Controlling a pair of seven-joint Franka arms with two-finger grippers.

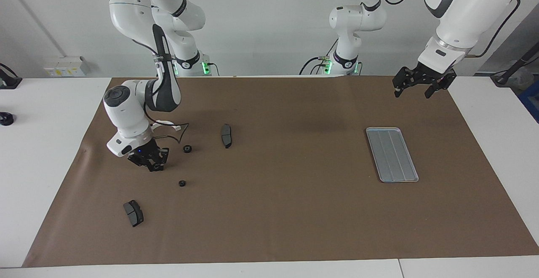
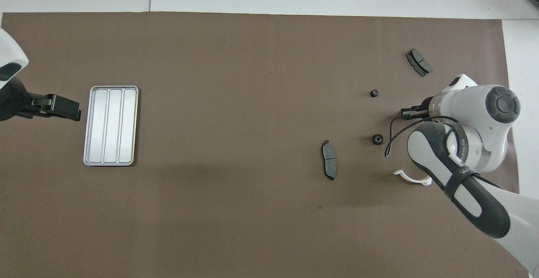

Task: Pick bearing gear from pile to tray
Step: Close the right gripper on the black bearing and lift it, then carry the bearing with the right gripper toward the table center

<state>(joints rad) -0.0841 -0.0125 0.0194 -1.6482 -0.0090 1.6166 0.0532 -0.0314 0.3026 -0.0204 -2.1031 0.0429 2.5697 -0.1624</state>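
The pile lies loose on the brown mat toward the right arm's end. It holds two small black round gears (image 1: 187, 148) (image 1: 182, 183), seen from overhead too (image 2: 377, 139) (image 2: 373, 93). It also holds two dark grey brake pads (image 1: 226, 135) (image 1: 133, 213) and a white half-ring bracket (image 1: 166, 124) (image 2: 410, 177). My right gripper (image 1: 151, 162) (image 2: 405, 111) hangs low over the mat beside the two gears, touching neither. The silver tray (image 1: 391, 154) (image 2: 111, 125) lies empty toward the left arm's end. My left gripper (image 1: 414, 89) (image 2: 63, 107) waits open in the air beside the tray.
The brown mat (image 1: 278, 210) covers most of the white table. The right arm's cable (image 2: 389, 137) loops down close to the gear nearer the robots. Small dark items (image 1: 5, 118) sit on the white table past the mat at the right arm's end.
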